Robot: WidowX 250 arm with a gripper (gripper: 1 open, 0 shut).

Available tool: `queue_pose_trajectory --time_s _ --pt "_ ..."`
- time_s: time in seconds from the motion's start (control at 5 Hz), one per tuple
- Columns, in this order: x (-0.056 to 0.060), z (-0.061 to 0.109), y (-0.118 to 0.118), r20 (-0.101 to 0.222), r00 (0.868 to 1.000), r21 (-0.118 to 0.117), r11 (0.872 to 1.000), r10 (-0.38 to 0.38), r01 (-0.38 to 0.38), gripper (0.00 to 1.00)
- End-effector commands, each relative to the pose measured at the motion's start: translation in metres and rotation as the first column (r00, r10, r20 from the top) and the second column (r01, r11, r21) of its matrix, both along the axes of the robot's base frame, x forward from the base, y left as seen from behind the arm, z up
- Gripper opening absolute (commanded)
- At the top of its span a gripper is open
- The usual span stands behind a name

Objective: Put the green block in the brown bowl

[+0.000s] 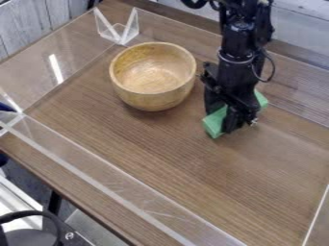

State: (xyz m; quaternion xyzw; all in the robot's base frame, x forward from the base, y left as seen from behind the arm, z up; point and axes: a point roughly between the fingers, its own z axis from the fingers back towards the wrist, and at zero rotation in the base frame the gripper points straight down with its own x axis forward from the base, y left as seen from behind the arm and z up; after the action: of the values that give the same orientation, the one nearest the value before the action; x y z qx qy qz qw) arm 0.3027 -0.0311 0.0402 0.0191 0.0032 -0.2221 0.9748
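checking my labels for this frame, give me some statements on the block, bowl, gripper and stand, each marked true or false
1. The green block is inside the brown bowl. False: it is outside, at the gripper.
2. The brown bowl holds nothing that can be seen. True.
3. The clear plastic stand lies between the green block and the brown bowl. False: it is on the far side of the bowl from the block.
4. The brown bowl is wider than the green block. True.

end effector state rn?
End effector: closed on the block, low over the table.
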Motion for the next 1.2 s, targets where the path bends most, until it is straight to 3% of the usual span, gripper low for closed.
queue_pose_trajectory --time_s 0.0,0.2,0.6,1.0 --pt "0.017 0.015 0.01 0.06 0.998 -0.039 0.999 0.019 -0.017 0.0" --pt "0.02 0.008 0.02 0.035 0.998 -0.069 0.997 0.046 -0.043 0.0" --pt "0.024 0.002 0.025 0.0 1.0 -0.077 0.997 -0.001 0.001 0.0" --pt "0.024 0.001 0.027 -0.014 0.999 -0.115 0.993 0.038 -0.04 0.0"
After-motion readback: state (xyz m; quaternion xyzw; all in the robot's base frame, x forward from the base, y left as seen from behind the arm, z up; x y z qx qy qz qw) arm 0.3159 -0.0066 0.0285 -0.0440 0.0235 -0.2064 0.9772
